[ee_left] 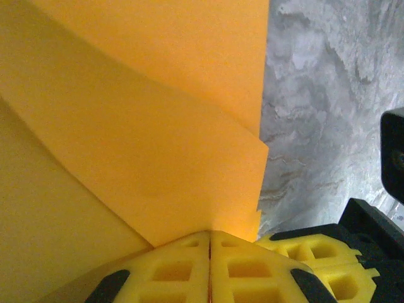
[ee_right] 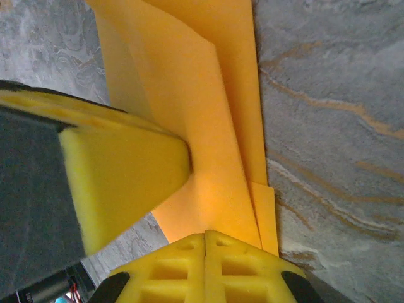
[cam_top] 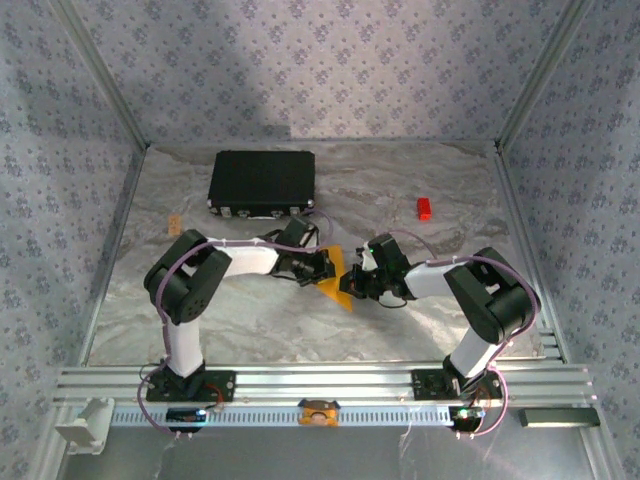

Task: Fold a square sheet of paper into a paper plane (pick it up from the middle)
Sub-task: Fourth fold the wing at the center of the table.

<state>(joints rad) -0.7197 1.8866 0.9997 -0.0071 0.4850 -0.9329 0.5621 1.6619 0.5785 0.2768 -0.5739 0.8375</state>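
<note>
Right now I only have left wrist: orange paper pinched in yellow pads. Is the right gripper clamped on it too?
Observer: Yes. In the right wrist view the right gripper is shut on the folded orange paper, pads pressed together.
Operator: Where is the paper in the workspace?
Observer: In the top view it is over the middle of the table, between both grippers, with the left gripper on its left side.
Operator: Anything nearby to hit?
Observer: The black case sits at the back left and the small red block at the back right, both well apart from the paper.
</note>
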